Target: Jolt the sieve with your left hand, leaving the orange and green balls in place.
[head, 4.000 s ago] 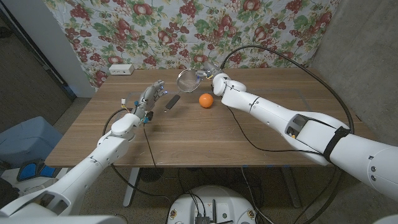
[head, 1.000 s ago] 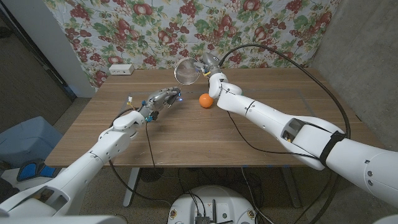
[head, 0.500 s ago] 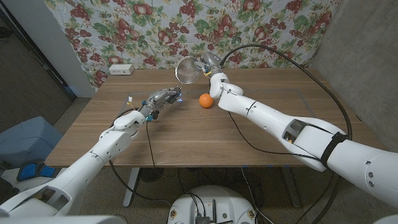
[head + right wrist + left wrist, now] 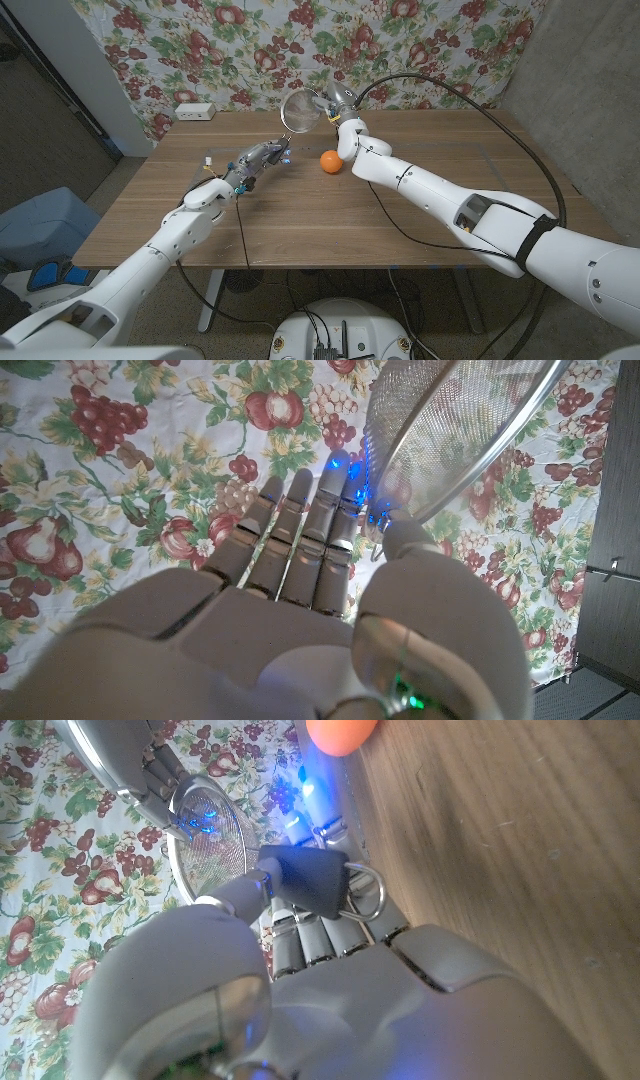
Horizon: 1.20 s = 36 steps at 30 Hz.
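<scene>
Sieve: the round metal mesh sieve (image 4: pixel 299 110) hangs in the air over the surface's far edge, and it's the right hand (image 4: pixel 338 108) that has it, fingers clamped on the handle end.
Left hand: the left hand (image 4: pixel 252 160) hovers over the surface's left-middle, fingers pinching a small dark grey clip-like piece with a wire loop (image 4: pixel 318 885).
Orange ball: the orange ball (image 4: pixel 331 161) sits on the wooden surface (image 4: pixel 420 210) just below the sieve, between the two hands.
Green ball: none that I can make out.
Doing it well: by my reading, the left hand needs freeing first, then a short, sharp shake held clear above the orange ball.
Views: the left wrist view reveals the pinched piece; the head view cannot resolve its wire loop. The right wrist view shows the mesh close against the flowered cloth (image 4: pixel 120 450).
</scene>
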### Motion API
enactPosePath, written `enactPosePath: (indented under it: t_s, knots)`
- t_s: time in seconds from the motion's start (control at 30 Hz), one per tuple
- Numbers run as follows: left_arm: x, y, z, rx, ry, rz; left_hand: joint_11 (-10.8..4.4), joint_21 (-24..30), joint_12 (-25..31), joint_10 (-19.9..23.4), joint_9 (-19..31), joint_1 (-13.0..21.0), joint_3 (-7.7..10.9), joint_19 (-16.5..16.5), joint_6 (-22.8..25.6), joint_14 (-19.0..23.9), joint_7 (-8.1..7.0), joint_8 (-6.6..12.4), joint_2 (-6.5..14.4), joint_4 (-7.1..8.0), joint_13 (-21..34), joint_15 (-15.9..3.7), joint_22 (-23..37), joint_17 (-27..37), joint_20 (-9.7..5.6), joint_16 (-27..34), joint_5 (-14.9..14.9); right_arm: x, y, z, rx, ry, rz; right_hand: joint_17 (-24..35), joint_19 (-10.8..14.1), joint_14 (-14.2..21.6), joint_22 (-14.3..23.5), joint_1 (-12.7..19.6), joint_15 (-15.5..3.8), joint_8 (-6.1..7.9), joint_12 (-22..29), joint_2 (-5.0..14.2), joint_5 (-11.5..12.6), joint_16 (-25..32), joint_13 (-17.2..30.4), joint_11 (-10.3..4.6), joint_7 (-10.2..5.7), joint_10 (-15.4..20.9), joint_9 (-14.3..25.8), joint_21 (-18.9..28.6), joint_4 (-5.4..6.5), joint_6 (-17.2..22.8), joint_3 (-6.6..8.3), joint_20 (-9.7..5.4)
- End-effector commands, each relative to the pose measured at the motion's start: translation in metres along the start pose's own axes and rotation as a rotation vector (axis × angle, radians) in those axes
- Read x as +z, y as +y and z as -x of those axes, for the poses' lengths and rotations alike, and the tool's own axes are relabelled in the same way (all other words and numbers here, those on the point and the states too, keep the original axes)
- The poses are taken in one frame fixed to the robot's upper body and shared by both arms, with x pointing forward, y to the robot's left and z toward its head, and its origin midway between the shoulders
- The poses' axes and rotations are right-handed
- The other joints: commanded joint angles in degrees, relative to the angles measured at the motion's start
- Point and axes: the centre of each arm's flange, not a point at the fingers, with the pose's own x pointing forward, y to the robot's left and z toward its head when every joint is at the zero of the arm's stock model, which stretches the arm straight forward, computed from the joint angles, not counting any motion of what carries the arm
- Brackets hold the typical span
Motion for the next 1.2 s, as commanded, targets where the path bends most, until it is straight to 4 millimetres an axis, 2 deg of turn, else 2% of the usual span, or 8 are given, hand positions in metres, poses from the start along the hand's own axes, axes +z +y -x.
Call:
enactPosePath:
  t_s: [0.03,0.13,0.3,0.4,0.5,0.67,1.0,1.2]
  knots:
    - [-0.002,0.004,0.004,0.058,-0.016,0.043,-3.60,1.52,0.36,6.70,0.88,-1.58,0.43,1.25,8.56,2.66,4.90,1.17,0.46,0.50,0.05,-3.91,0.13,0.26,-0.10,0.33,0.15,0.000,0.000,0.002,-0.024,-0.005,0.001,0.43,-0.28,-0.30,0.16,-0.99,-6.03,-0.58,-0.64,0.28,0.29,-0.11,0.05,-0.48,-0.90,-1.10,-0.25,0.11,0.46,-0.95,-0.61,0.22]
    - [-0.003,0.004,0.004,0.063,-0.014,0.049,-3.75,2.27,0.58,8.71,1.31,-2.24,0.43,1.70,10.42,4.18,4.54,1.59,0.61,0.74,0.01,-3.93,0.14,0.32,-0.16,0.49,0.11,-0.001,0.000,0.002,-0.023,-0.004,0.002,0.63,-0.36,-0.55,0.16,-1.26,-6.02,-0.83,-0.95,0.33,0.21,-0.12,0.01,-0.64,-1.15,-1.66,-0.41,0.09,0.61,-1.50,-0.82,0.23]
    - [-0.003,0.006,0.005,0.081,-0.014,0.080,-3.64,3.25,0.48,10.22,1.77,-1.86,0.76,2.50,11.98,5.60,4.61,1.79,0.50,-0.43,-0.04,-4.41,0.15,0.36,-0.36,0.63,0.01,-0.002,0.001,0.002,-0.008,0.004,0.008,1.09,-1.14,-1.76,0.19,-2.24,-5.58,-2.18,-3.28,0.33,-0.01,-0.46,-0.68,-0.19,-1.90,-5.58,-1.21,-0.16,0.91,-4.30,-1.45,0.40]
    - [-0.003,0.007,0.005,0.085,-0.013,0.091,-4.14,3.69,0.47,11.16,2.02,-1.58,0.82,2.65,12.55,6.57,4.31,1.76,0.44,-1.05,-0.05,-4.42,0.17,0.47,-0.49,0.88,-0.07,-0.003,0.001,0.002,0.010,0.010,0.003,1.77,-2.01,-4.56,0.28,-4.18,-4.35,-5.65,-8.69,-0.13,-0.15,-1.10,-2.60,0.27,-2.26,-13.70,-3.01,-0.39,1.01,-10.49,-2.76,1.13]
    - [-0.003,0.007,0.006,0.089,-0.012,0.097,-4.23,4.00,0.39,11.52,2.16,-1.50,0.88,2.85,12.85,6.92,4.33,1.72,0.49,-1.19,-0.05,-4.31,0.18,0.45,-0.61,0.88,-0.09,-0.004,0.000,0.002,0.027,0.022,0.009,2.52,-2.96,-7.22,0.28,-6.10,-2.91,-11.21,-12.54,-0.83,0.00,-1.67,-3.98,1.03,-3.22,-19.84,-5.02,-0.73,0.86,-20.10,-4.34,1.94]
    - [-0.003,0.007,0.006,0.100,-0.011,0.103,-4.04,4.33,0.21,11.79,2.36,-1.39,0.94,2.89,13.26,7.19,4.24,1.67,0.43,-1.43,-0.05,-4.39,0.19,0.43,-0.74,0.80,-0.10,-0.005,-0.001,0.002,0.053,0.037,0.033,3.48,-4.18,-10.90,0.29,-7.36,-2.20,-16.01,-16.01,-1.49,-0.01,-2.48,-4.93,1.15,-3.79,-26.69,-6.80,-1.24,0.61,-27.73,-5.99,2.52]
    - [0.000,0.004,0.007,0.136,0.001,0.123,-4.08,5.10,-0.03,12.79,2.77,-1.11,0.89,3.09,14.14,7.85,4.20,1.54,0.19,-1.91,-0.04,-4.41,0.19,0.47,-0.93,0.73,-0.09,-0.012,-0.007,0.005,0.080,0.012,0.001,4.01,-5.78,-16.81,0.26,-13.31,0.16,-20.50,-19.17,-3.67,-2.33,-5.07,-5.89,2.06,-3.13,-34.23,-8.67,-2.23,2.33,-34.95,-10.05,3.85]
    - [0.001,0.002,0.009,0.150,0.014,0.128,-4.45,5.52,-0.21,13.18,2.97,-0.82,0.84,3.25,14.70,8.38,4.25,1.50,0.11,-2.19,-0.03,-4.56,0.18,0.55,-0.98,0.84,-0.07,-0.016,-0.009,0.006,0.109,-0.011,-0.030,4.05,-6.54,-18.08,0.29,-16.83,1.29,-21.00,-19.44,-4.29,-3.99,-5.89,-6.14,3.14,-2.34,-35.57,-8.97,-2.69,3.61,-36.10,-11.78,4.92]
